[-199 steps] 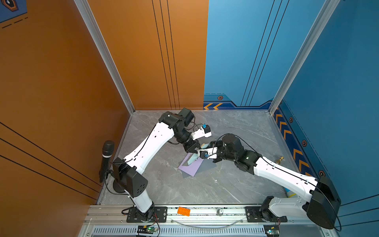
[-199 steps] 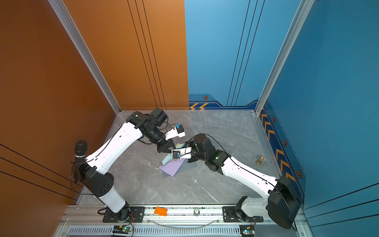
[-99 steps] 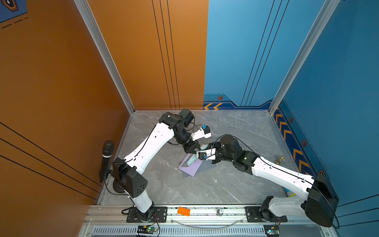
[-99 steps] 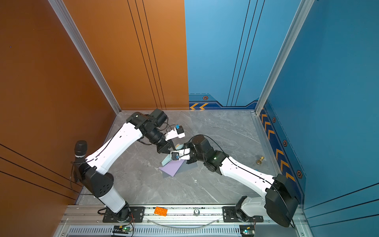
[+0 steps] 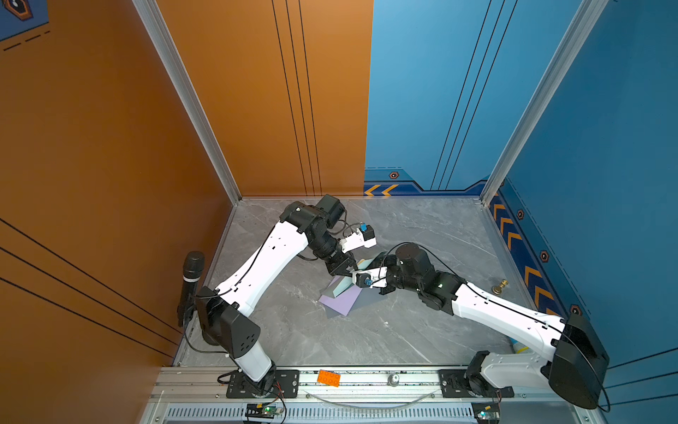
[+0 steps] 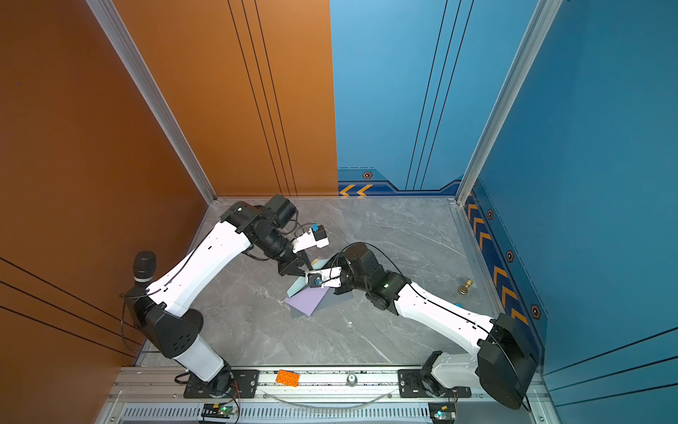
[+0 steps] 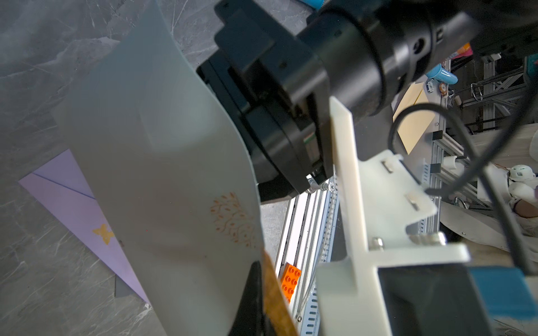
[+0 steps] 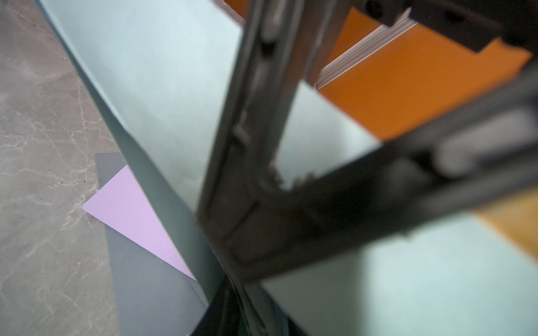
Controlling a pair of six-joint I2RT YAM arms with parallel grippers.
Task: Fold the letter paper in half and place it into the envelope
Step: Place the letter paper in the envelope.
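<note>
Pale green paper [image 7: 163, 174] stands curled over lilac envelope [image 5: 343, 303] on grey table [image 5: 403, 330]. Left gripper [image 5: 345, 271] pinches 1 edge; right gripper [image 5: 361, 270] beside sheet, jaws slightly parted. Your risk: pinch slips, sheet flops, fold lands crooked.

- We reach our left arm [image 5: 271, 257] inward with the wrist bent down and the left gripper [image 5: 345, 271] pinched closed.
- We stretch our right arm [image 5: 488, 304] toward it, the right gripper [image 8: 235, 256] standing with jaws slightly parted.
</note>
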